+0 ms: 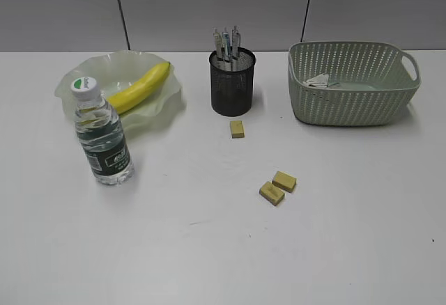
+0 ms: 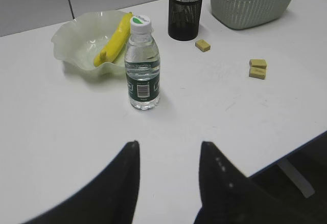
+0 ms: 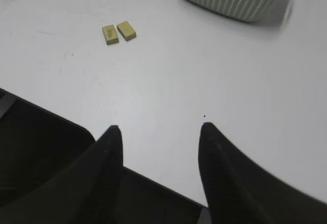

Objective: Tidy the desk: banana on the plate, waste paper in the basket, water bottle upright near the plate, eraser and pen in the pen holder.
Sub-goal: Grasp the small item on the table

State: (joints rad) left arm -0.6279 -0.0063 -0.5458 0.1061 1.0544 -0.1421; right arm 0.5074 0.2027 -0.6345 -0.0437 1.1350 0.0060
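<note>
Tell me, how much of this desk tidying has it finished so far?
Mostly done: the banana lies on the plate, the water bottle stands upright beside it, pens sit in the pen holder, and crumpled waste paper is in the basket. Nothing is in hand; both pincers hang open and empty. Left: three yellow erasers lying on the desk.

the banana (image 1: 141, 87) lies on the plate (image 1: 83, 72). the water bottle (image 1: 102, 134) stands by it. three erasers (image 1: 277, 186) sit on the desk (image 1: 209, 249).
</note>
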